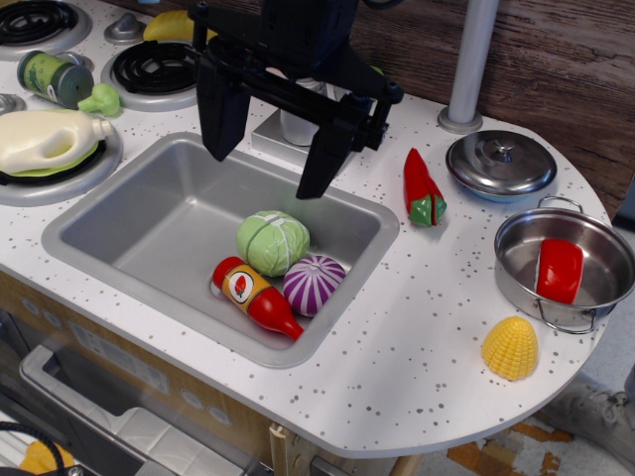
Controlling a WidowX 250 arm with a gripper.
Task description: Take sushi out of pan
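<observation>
The small glossy red block of sushi (560,270), pale along its upper edge, lies tilted inside the shiny round stainless-steel pan (516,268) with thin wire loop handles, which stands at the right end of the white speckled counter (417,347); the black two-fingered gripper (266,144) hangs well apart from it, above the back edge of the grey rectangular sink (119,238), its fingers spread wide and grasping nothing; in the sink basin lie a pale green cabbage (272,241), a purple-and-white striped cabbage (315,284) just beside it, and a red ketchup bottle (255,296) on its side touching both; between sink and pan a pointed red chili with a green stem (423,189) rests on the counter; behind the pan sits a domed steel lid with a knob (501,164); just in front of the pan is a yellow ridged corn piece (510,348); a grey upright pole (470,64) rises near the back wall; at the far left stand black stove burners (154,69), a dark green can (56,78) lying on its side, and a cream-coloured bottle (50,140) resting on a burner.
</observation>
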